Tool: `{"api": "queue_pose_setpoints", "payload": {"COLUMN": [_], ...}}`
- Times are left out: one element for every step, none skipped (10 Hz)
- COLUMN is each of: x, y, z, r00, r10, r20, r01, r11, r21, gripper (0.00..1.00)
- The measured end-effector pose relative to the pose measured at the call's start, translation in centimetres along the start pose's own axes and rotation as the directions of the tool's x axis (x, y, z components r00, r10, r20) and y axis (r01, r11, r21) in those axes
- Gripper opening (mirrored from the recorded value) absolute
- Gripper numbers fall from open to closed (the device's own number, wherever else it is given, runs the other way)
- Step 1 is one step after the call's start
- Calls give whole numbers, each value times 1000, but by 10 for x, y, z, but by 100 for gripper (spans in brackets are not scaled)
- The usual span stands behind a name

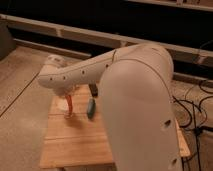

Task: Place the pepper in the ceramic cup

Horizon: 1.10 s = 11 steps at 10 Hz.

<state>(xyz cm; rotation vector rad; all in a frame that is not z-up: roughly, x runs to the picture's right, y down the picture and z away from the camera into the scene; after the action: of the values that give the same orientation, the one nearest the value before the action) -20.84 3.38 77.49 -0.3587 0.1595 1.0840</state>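
My white arm reaches from the right across the wooden table (75,145) to its far left part. Its wrist covers most of the gripper (68,95), which sits well above the table. A slender red pepper (70,106) hangs upright from under the wrist, its lower tip well clear of the tabletop, with the gripper shut on its top. A pale ceramic cup (63,103) shows only faintly, just left of and behind the pepper. I cannot tell whether the pepper's tip is inside the cup or beside it.
A blue oblong block (90,107) lies on the table just right of the pepper. Black cables (192,107) run over the floor at the right. A dark wall with a pale rail (75,32) stands behind, and speckled floor (22,100) lies to the left.
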Motion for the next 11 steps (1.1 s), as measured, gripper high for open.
{"api": "queue_pose_setpoints", "payload": {"x": [-3,-11,-23,-34,-42,-56,-59,-65,-76,-83,-90], "y": [4,12,9,5,6,6,6,5,9,14,22], "z": [6,13,17,17,14,11,10,5,-6,-12,-16], "r00": [1000,999,998,996,994,990,988,985,976,968,954], "r10": [-12,-36,-58,-78,-95,-120,-126,-138,-167,-190,-223], "r20": [-2,5,21,39,56,80,87,104,139,164,200], "r01": [12,36,58,78,94,119,124,135,162,184,218], "r11": [1000,999,998,997,996,993,992,990,986,982,975], "r21": [-4,-13,-6,5,10,22,25,34,48,51,45], "gripper": [0,0,0,0,0,0,0,0,0,0,0]}}
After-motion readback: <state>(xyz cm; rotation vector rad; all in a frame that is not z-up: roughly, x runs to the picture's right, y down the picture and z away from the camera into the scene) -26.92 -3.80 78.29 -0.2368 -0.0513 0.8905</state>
